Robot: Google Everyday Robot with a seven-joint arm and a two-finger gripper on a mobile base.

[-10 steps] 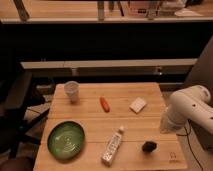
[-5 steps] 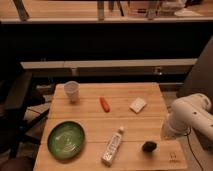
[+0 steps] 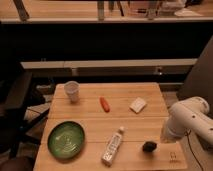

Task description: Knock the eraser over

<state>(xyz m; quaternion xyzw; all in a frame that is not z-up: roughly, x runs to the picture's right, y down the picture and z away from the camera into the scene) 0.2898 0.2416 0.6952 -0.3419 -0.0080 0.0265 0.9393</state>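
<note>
The eraser (image 3: 149, 146) is a small dark lump on the wooden table (image 3: 90, 116), near the front right corner. My gripper (image 3: 165, 136) is at the low end of the white arm (image 3: 189, 118), at the table's right edge. It is just right of the eraser and slightly above it. It does not touch the eraser.
A white bottle (image 3: 113, 146) lies left of the eraser. A green plate (image 3: 65, 139) sits at the front left. A white cup (image 3: 72, 91), an orange-red stick (image 3: 104, 104) and a white square pad (image 3: 137, 105) are farther back. A dark chair (image 3: 15, 105) stands on the left.
The white arm has come down and forward along the table's right side, bringing the gripper closer to the eraser. The eraser has not moved.
</note>
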